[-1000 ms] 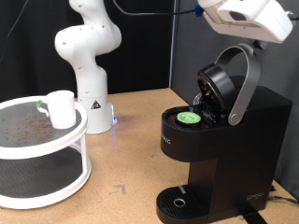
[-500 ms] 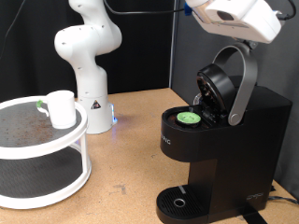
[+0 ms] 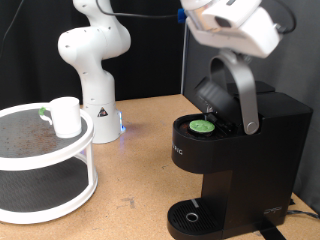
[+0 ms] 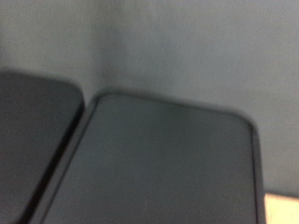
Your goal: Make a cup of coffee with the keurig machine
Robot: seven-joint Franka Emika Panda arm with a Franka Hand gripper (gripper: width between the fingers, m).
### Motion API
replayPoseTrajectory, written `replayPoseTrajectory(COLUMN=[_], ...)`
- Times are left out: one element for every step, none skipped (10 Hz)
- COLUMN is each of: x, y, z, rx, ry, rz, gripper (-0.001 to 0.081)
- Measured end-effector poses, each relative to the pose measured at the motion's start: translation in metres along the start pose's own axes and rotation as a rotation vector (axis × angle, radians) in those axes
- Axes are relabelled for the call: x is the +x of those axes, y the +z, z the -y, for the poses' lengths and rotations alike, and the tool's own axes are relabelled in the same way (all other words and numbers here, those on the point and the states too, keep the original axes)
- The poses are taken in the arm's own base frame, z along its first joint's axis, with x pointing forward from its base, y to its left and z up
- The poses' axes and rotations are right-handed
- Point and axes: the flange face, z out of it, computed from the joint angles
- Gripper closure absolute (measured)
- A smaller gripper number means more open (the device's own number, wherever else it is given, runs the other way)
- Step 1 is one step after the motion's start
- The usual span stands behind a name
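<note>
The black keurig machine (image 3: 252,150) stands at the exterior view's right. Its lid (image 3: 212,92) is raised, and a green-topped pod (image 3: 203,126) sits in the open chamber. My gripper (image 3: 232,28) is at the top of the grey arched lid handle (image 3: 239,95); its fingers are hidden by the white hand. The wrist view shows blurred dark machine surfaces (image 4: 168,159) up close. The white cup (image 3: 66,116) stands upright on the top tier of a round white stand (image 3: 40,165) at the exterior view's left, far from the gripper.
The arm's white base (image 3: 95,70) stands behind the stand, with a blue light at its foot. The machine's round drip tray (image 3: 190,216) holds nothing. Bare wooden tabletop (image 3: 130,170) lies between the stand and the machine.
My hand has moved left and down in the exterior view. The grey handle and the lid have swung with it, from tilted back to more upright over the pod chamber.
</note>
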Motion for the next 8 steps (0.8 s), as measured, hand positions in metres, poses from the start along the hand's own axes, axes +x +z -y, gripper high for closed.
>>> replayPoseTrajectory(x=[-0.007, -0.016, -0.024, -0.032, -0.039, -0.045, -0.050, -0.055], y=[-0.004, -0.007, -0.009, -0.009, -0.007, -0.005, -0.003, -0.001], z=[-0.007, -0.013, -0.020, -0.025, -0.028, -0.030, -0.032, -0.034], rx=[-0.032, -0.053, -0.065, -0.069, -0.067, -0.066, -0.065, -0.062], ry=[0.006, 0.015, 0.022, 0.022, 0.017, 0.010, 0.003, -0.005], rz=[0.007, 0.014, 0.018, 0.021, 0.026, 0.030, 0.033, 0.037], gripper=[0.0803, 0.0803, 0.0803, 0.0803, 0.0803, 0.0803, 0.0803, 0.0803])
